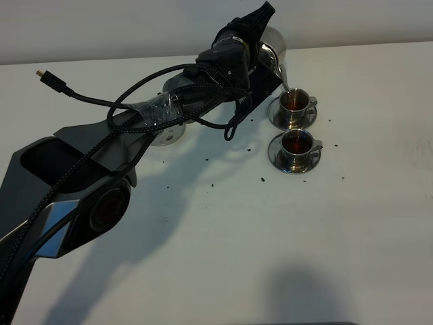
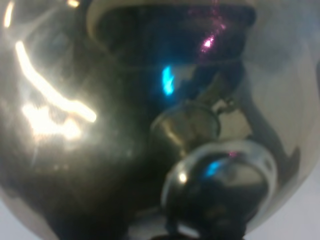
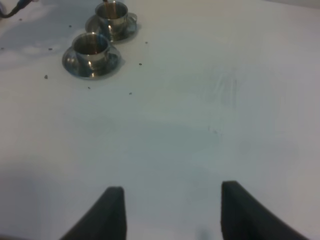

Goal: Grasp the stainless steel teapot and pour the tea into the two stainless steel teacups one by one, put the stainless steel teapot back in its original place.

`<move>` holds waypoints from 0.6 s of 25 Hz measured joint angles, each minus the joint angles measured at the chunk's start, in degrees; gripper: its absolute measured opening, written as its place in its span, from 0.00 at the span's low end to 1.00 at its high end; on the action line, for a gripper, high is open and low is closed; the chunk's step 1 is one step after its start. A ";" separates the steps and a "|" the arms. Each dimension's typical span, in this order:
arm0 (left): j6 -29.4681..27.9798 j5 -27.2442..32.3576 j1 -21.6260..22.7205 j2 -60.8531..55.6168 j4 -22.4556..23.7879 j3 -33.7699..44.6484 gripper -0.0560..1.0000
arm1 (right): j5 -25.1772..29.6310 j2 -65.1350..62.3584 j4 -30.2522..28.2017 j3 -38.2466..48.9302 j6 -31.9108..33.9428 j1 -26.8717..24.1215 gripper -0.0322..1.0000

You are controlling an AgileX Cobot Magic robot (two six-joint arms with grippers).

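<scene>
While tilted, mirror-bright bulbous steel teapot (image 1: 274, 44) (thin-spouted).

ahead of the right gripper (image 3: 170, 192) the table (image 3: 210, 115) lies bare, with wide room to pass. far ahead the nearer teacup (image 3: 92, 47) and farther teacup (image 3: 112, 15) stand just beside each other. beyond them the teapot (image 1: 274, 42), the left arm (image 1: 88, 139) and its cables (image 1: 88, 99) close the way.

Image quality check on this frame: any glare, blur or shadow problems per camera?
Left wrist view: teapot fills the frame, out of focus, with bright glare streaks and blue and magenta reflections. Exterior high view: fairly sharp; the left arm casts a broad soft shadow on the table. Right wrist view: slightly soft, even light, both teacups readable.
</scene>
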 joint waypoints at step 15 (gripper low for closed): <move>-0.12 -0.40 0.21 0.00 2.13 0.00 0.26 | 0.00 0.00 0.00 0.00 0.04 0.00 0.44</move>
